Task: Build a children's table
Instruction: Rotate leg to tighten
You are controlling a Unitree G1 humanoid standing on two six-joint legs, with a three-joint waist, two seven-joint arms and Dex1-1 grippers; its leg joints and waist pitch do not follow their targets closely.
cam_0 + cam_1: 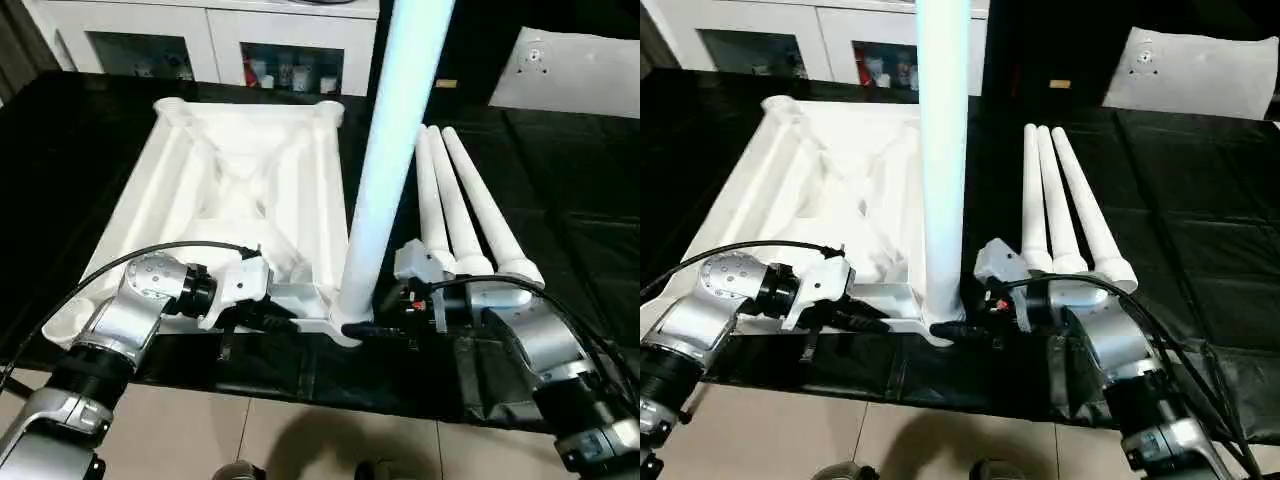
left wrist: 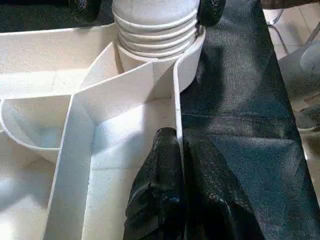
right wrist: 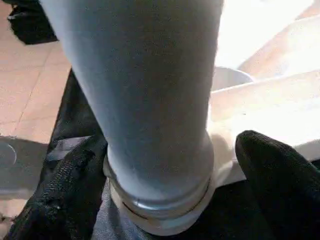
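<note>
Tabletop: the upside-down tabletop lies left of centre on the black worktop.
Standing leg: the standing leg is upright in the near corner socket, long axis vertical.
Right gripper: the right gripper has its fingers spread either side of the leg's base, nearer arm.
Left gripper: the left gripper has its fingers pressed onto the tabletop's rim.
Spare legs: three spare legs lie side by side, right of centre.

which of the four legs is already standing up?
The leg in the tabletop's near right corner socket, between the hands. It stands upright; the other three legs lie flat, side by side on the black mat, right of the tabletop.
</note>
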